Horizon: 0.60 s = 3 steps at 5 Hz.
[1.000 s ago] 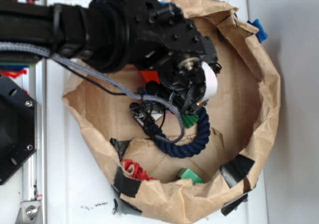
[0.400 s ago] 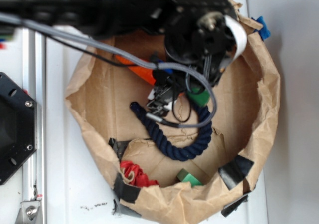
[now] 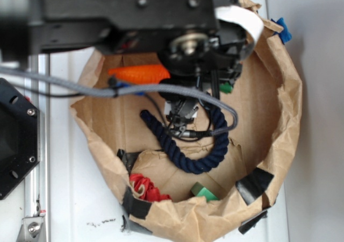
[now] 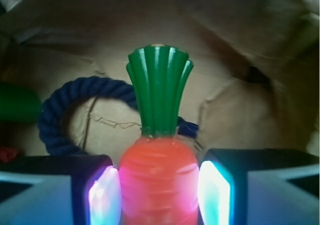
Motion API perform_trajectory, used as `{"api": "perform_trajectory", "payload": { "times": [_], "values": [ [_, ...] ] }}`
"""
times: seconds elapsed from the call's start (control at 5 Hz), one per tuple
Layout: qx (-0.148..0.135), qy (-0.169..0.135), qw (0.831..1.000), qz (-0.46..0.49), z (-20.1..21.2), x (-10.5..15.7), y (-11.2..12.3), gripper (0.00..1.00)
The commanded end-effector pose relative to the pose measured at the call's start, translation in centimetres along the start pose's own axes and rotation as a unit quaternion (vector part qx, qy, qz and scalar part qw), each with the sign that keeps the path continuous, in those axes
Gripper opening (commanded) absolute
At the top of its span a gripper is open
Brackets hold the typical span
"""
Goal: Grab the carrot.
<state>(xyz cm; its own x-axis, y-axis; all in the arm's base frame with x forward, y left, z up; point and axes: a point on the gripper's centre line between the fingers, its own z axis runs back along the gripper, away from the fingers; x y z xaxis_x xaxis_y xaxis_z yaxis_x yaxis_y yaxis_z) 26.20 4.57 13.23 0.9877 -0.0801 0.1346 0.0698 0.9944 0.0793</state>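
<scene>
A crumpled brown paper ring [image 3: 290, 107], patched with black tape [image 3: 253, 182], sits on the white bench [image 3: 317, 145]. Inside it, a dark navy rope [image 3: 193, 158] curves in an arc near the middle. A red fabric bundle [image 3: 144, 187] and a green block [image 3: 203, 191] lie against the paper wall toward the bench's near edge. A blue scrap [image 3: 281, 31] clings to the ring's outer far side.
</scene>
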Motion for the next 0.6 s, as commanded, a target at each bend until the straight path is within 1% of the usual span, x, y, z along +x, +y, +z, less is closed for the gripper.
{"api": "perform_trajectory", "payload": {
  "times": [0.0,0.2,0.4],
  "values": [
    [-0.005,-0.03,0.999,0.04,3.92,1.12,-0.81,0.0],
    [-0.018,-0.04,0.998,0.036,4.2,1.47,-0.86,0.0],
    [-0.017,-0.036,0.999,0.031,4.05,1.29,-1.05,0.0]
  ]
}}
